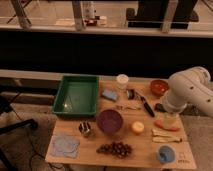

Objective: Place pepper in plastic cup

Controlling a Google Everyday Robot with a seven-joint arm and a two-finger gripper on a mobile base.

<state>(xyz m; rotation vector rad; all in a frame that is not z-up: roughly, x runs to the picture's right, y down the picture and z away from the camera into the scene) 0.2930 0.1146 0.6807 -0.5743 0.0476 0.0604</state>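
The pepper (166, 125) is a small orange-red tapered piece lying on the wooden table (145, 145) near its right edge. My gripper (170, 118) hangs from the white arm (187, 87) that reaches in from the right. It is directly over the pepper's far end, well above it. A white cup (122, 80) stands upright at the back middle of the table, well to the left of the gripper.
Two pale yellow banana-like pieces (164, 134) lie just in front of the pepper, with a blue cup (166, 154) nearer. Also here are an orange-red bowl (159, 87), a purple bowl (109, 121), a yellow object (137, 127), grapes (115, 148), a black-handled tool (145, 105) and a green tray (76, 95).
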